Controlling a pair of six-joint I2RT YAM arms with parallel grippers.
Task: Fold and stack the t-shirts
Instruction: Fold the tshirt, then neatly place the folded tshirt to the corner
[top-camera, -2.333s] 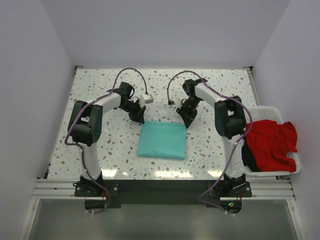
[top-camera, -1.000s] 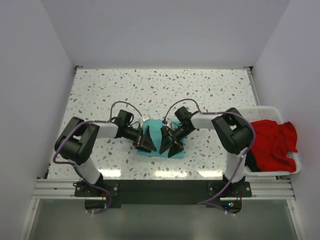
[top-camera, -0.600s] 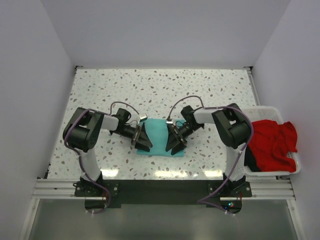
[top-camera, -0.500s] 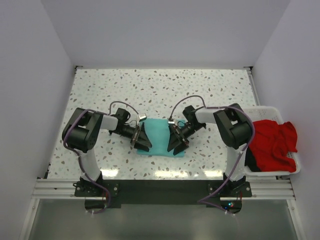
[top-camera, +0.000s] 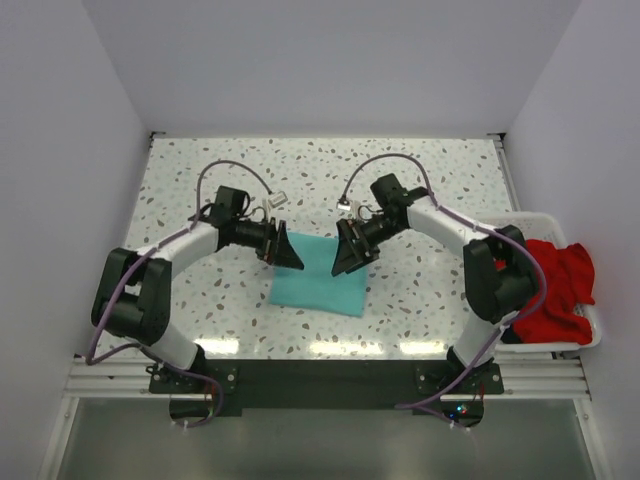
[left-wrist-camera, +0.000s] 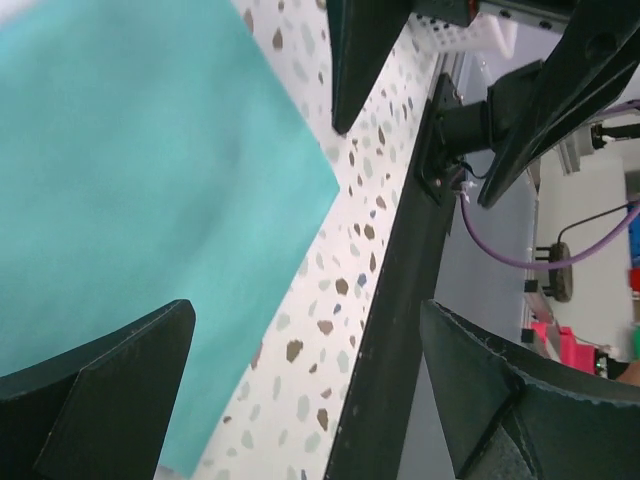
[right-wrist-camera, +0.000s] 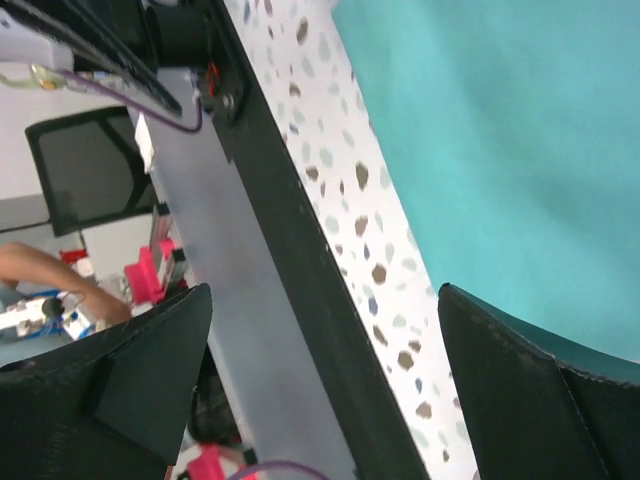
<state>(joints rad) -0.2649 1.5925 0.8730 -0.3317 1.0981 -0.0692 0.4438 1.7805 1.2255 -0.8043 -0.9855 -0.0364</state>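
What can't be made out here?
- Top view: teal t-shirt far edge, under left gripper and right gripper; contact too small to judge.
- Top view: part of red t-shirt and basket, behind right arm.
- Wrist views: teal t-shirt cut off by frame edges; fold layers unseen.

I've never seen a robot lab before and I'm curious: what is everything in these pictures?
teal t-shirt: one, teal-green, folded flat mid-table
red t-shirt: one, bright red, crumpled in the basket
basket: one, white, at the table's right edge
table: one, white with dark speckles
rail: one, black, along the near edge
cables: two, purple, one looping over each arm
left arm: one, white and black
right arm: one, white and black
left end effector: one, black, open, over the teal shirt's far left corner
right end effector: one, black, open, over its far right corner
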